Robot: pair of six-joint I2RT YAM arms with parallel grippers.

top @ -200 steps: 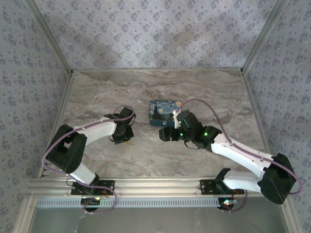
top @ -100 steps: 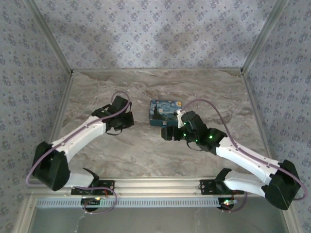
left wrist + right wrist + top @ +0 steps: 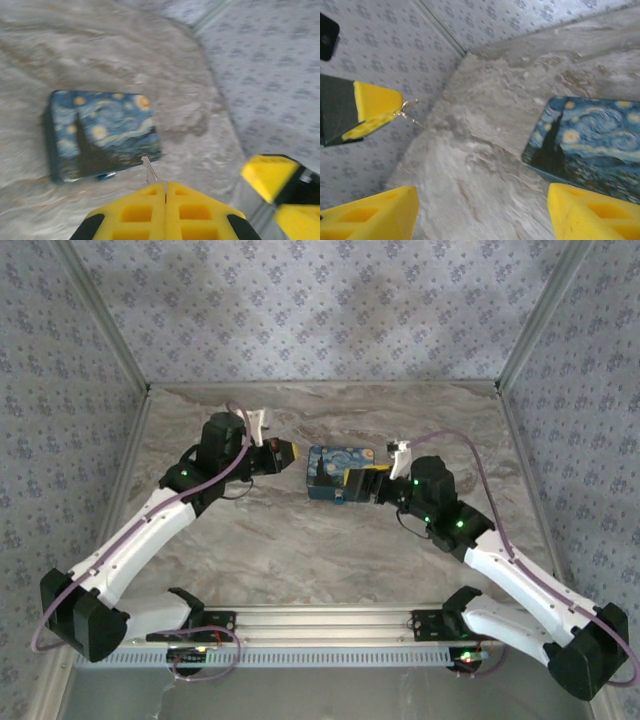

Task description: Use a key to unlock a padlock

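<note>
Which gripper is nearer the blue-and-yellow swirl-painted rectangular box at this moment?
Right. The right gripper sits at the box's right edge, jaws open; the left gripper hangs off its left side, a gap between.

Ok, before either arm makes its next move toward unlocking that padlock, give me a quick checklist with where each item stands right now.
1. Grip on the key by the left gripper: ok, jaws shut on it, blade sticking out.
2. Aim of the key toward the box: ok.
3. Readiness of the right gripper to grasp: ok, jaws open, nothing between them.
4. Location of the padlock: ok; the small blue bit at the box's front edge is it.
5. Padlock steadied for insertion: not ok, neither gripper holds it.
6. Keyhole facing the key: cannot tell.
</note>
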